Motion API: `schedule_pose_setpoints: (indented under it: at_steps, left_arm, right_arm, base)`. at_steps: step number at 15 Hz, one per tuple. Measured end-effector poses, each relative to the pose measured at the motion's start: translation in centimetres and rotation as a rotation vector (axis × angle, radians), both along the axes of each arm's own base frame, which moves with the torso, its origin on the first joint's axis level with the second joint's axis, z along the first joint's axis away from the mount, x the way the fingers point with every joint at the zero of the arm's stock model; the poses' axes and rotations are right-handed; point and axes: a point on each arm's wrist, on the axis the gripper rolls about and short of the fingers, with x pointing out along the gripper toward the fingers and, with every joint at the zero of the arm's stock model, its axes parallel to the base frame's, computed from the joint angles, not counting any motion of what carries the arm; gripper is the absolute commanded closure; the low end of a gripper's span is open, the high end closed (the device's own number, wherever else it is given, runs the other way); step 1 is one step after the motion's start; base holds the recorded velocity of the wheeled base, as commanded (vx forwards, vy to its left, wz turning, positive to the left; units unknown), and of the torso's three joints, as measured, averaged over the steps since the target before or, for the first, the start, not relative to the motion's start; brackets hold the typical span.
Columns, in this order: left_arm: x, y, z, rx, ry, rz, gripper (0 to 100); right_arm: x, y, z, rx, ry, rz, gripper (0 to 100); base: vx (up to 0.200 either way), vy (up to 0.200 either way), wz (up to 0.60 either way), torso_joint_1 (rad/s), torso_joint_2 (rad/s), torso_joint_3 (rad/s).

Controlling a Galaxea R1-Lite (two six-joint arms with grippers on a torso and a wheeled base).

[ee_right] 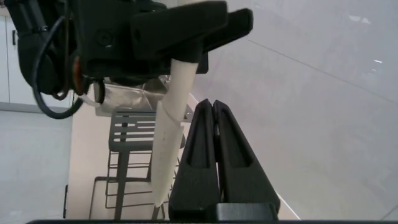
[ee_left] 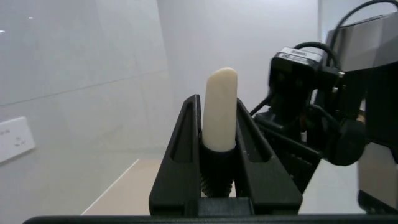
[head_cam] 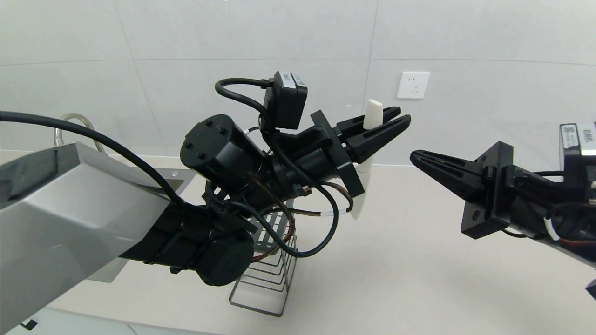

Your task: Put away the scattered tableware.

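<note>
You have one white utensil, nearly upright and clamped between the fingers of the left end effector, up above the desk with its narrow end pointing down. Your right end effector is near it, fingers pressed together on nothing. One wire rack stands on the desk below the left arm; it looks empty.

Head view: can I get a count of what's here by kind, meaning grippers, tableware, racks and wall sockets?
2 grippers: left gripper, right gripper
1 white utensil, clamped in the left gripper
1 wire rack on the counter
1 wall socket
Total: 5
</note>
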Motion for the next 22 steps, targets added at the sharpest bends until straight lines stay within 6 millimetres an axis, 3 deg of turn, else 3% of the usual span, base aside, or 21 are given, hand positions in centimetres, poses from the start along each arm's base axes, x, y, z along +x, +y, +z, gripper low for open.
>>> schedule_pose_setpoints:
  at_steps: [4, 9, 11, 16, 22]
  left_arm:
    - [-0.5, 2.2, 1.4, 0.014, 0.02, 0.044, 100]
    - [-3.7, 6.2, 3.0, 0.05, 0.07, 0.138, 100]
    - [-4.3, 7.1, 3.0, 0.044, 0.058, 0.174, 100]
    - [-4.5, 8.5, 4.2, 0.055, 0.057, 0.221, 100]
    - [-4.5, 8.5, 5.3, -0.011, 0.059, 0.45, 100]
  right_arm:
    - [0.1, -1.1, 0.8, 0.025, -0.023, -0.08, 100]
    - [-1.5, -2.4, 3.9, 0.14, -0.064, -0.19, 100]
    - [-2.6, -3.7, 3.7, 0.171, -0.039, -0.271, 100]
    - [-8.7, -8.2, 2.4, 0.195, -0.055, -0.482, 100]
    - [-17.1, -9.4, -0.3, 0.188, -0.042, -0.589, 100]
  base:
    - [0.0, 0.0, 0.0, 0.0, 0.0, 0.0]
    - [0.0, 0.0, 0.0, 0.0, 0.0, 0.0]
    - [0.0, 0.0, 0.0, 0.0, 0.0, 0.0]
    - [0.0, 0.0, 0.0, 0.0, 0.0, 0.0]
    - [0.0, 0.0, 0.0, 0.0, 0.0, 0.0]
